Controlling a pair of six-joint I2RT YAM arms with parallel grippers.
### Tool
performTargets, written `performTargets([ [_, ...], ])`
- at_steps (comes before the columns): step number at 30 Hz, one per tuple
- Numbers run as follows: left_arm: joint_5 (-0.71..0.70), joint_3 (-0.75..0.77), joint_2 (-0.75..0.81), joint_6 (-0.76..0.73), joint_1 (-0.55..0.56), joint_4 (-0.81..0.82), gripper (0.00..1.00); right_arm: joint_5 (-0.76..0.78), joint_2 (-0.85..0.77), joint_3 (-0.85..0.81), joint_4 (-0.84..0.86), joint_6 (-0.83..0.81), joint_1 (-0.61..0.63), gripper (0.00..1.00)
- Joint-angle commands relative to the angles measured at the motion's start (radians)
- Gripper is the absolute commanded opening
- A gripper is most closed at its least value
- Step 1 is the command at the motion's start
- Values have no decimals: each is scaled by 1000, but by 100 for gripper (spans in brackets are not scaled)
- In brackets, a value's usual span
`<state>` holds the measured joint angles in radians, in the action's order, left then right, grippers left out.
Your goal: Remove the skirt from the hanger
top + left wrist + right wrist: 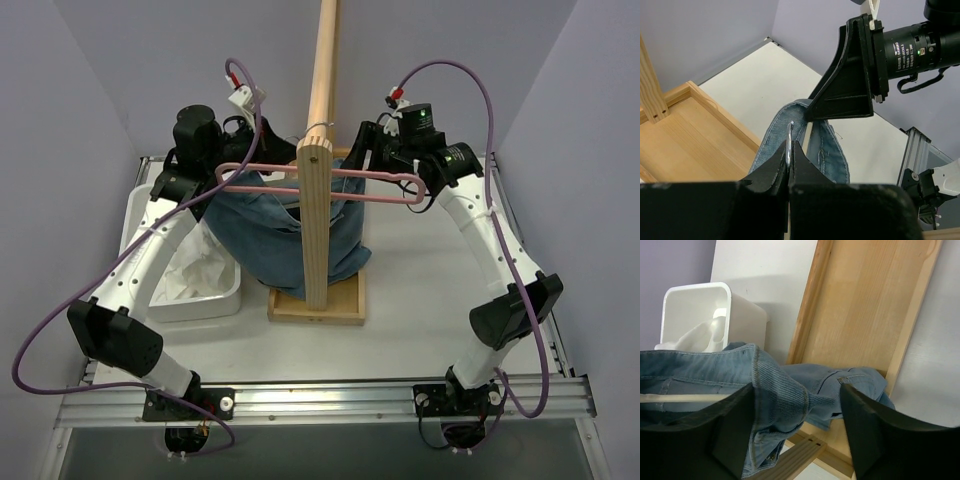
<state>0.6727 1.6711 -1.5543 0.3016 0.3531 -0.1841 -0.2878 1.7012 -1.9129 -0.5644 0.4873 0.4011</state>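
Both task things are sitting together: the skirt point(195, 268) is hanging by the wooden post, likely light and limp, best pinched at its waistband. My left gripper point(790, 152) is clamping shut on the hanger's metal hook; a pink hanger is hanging across the wooden post point(318, 235); my right gripper point(797, 395) is gaping around denim.

Robot lab cell: lilac walls point(90, 80), aluminium rail point(320, 405).

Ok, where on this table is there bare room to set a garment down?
Free: white tabletop between the wooden stand base and the right arm, and the strip between that base and the aluminium front rail. Crowded: left side, with the white plastic bin, left arm and hanging blue denim garment.
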Motion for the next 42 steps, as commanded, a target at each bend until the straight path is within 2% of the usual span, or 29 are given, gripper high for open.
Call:
performTargets([
  [1,4,75,19,-13,1,37,2,35,-14,9,0,-12,4,55],
  [3,4,76,20,-15,1,32,2,45,-15,9,6,-10,4,44],
  [4,5,79,19,-18,1,29,2,59,-15,11,9,-10,5,34],
  [12,7,64,40,-33,0,15,2,90,-18,25,18,-16,4,6],
  [15,7,61,48,-36,-2,6,2,122,-34,52,23,-21,2,0],
  [22,36,29,79,-30,-2,23,2,125,-100,164,70,-23,-54,0],
  [26,51,12,92,-18,-12,34,2,66,-141,262,110,-19,-113,0],
  [30,82,-17,100,57,-20,110,2,24,-156,307,142,-39,-123,0],
  [34,117,-34,91,149,-25,243,2,-99,-198,405,227,-33,-116,0],
  [39,133,-17,66,211,-25,269,2,-166,-288,508,287,-47,-107,1],
  [40,134,-14,66,212,-25,265,2,-157,-304,535,287,-50,-108,4],
  [41,134,-16,68,212,-25,264,2,-143,-319,548,285,-59,-114,19],
  [42,134,-14,71,211,-25,264,2,-119,-333,557,273,-72,-114,29],
])
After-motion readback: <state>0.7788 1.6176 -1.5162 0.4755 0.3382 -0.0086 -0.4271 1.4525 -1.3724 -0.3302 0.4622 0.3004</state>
